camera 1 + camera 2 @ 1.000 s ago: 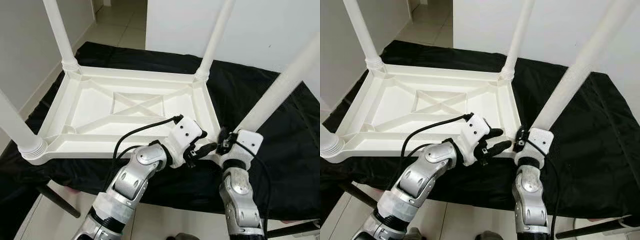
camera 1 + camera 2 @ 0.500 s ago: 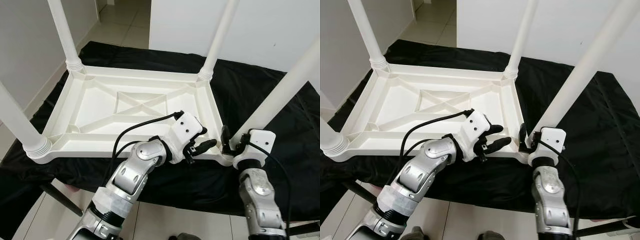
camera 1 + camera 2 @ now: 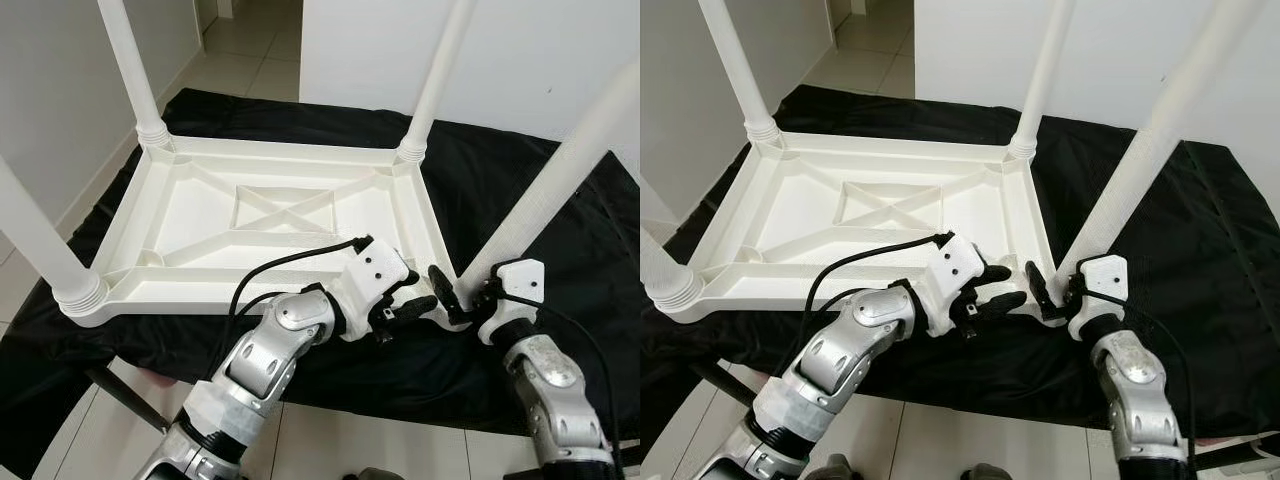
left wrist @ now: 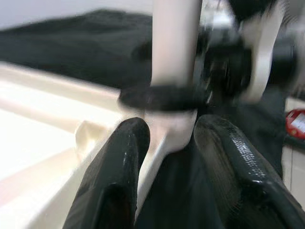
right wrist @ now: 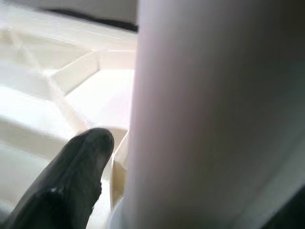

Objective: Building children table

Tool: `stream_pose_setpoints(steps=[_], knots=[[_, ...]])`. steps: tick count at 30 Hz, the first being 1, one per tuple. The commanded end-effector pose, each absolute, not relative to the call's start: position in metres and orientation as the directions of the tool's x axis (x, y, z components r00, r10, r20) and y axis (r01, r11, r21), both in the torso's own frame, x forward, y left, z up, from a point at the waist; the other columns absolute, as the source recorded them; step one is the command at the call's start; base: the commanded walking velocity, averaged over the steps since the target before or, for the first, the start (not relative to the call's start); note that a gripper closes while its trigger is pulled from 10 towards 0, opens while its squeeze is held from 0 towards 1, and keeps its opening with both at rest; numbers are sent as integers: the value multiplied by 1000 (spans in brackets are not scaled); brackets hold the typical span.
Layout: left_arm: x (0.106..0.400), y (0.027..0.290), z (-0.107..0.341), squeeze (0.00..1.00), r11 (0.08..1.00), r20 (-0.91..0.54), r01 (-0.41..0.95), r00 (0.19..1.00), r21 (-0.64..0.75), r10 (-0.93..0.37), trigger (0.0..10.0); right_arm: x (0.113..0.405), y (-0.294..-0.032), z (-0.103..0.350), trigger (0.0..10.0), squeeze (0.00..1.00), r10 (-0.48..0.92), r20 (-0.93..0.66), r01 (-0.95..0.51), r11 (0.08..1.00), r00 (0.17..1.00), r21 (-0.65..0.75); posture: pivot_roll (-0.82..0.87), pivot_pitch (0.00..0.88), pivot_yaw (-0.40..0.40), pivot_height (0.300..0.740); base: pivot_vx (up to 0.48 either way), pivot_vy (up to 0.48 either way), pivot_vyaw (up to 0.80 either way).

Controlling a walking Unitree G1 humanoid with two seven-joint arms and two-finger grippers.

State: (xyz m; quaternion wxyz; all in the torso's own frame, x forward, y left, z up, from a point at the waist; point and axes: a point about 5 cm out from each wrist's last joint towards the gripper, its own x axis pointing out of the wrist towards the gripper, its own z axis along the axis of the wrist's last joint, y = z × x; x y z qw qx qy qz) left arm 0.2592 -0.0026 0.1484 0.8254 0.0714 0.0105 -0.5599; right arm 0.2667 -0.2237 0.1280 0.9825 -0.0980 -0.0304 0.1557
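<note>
Since 1 s ago, right gripper (image 3: 452,296) is turning in place, fingers open around near-right leg (image 3: 560,185) at its base; left gripper (image 3: 415,298) is reaching w/ fingers spread beside it. Upturned table (image 3: 250,215) is lying on black cloth (image 3: 520,160).

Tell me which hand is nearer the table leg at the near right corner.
Right. The right hand is open around the base of that leg; the left hand sits beside it at the tabletop's edge.
</note>
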Motion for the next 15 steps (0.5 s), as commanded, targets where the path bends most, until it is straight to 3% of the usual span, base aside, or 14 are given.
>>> stream_pose_setpoints(steps=[1,5,6,7,8,9,15], knots=[[254,-5,141,0,290,-129,951,302,106,-944,10000,269,-220,126,10000,0,349,19,-337,917,937,-211,33,0,-37,740,0,0,0],[254,-6,139,0,290,-132,951,303,106,-944,10000,272,-222,126,10000,0,365,16,-351,907,931,-231,35,0,-38,740,0,0,0],[254,-7,136,0,294,-141,950,307,104,-941,10000,274,-224,124,4510,0,386,0,-375,897,923,-232,31,0,-39,740,0,0,0],[254,-7,136,0,294,-141,950,307,104,-941,10000,274,-224,124,4510,0,386,0,-375,897,923,-232,31,0,-39,740,0,0,0],[253,-7,135,0,295,-142,950,308,105,-941,10000,273,-224,123,3804,0,396,-11,-387,892,918,-233,30,0,-38,740,0,0,0],[253,-8,135,0,296,-143,949,309,105,-940,10000,273,-225,121,0,0,404,-20,-397,888,915,-230,28,0,-38,740,0,0,0],[253,-10,137,0,298,-137,948,311,109,-941,10000,270,-225,117,0,0,414,-37,-412,887,910,-208,25,0,-38,740,0,0,0]])
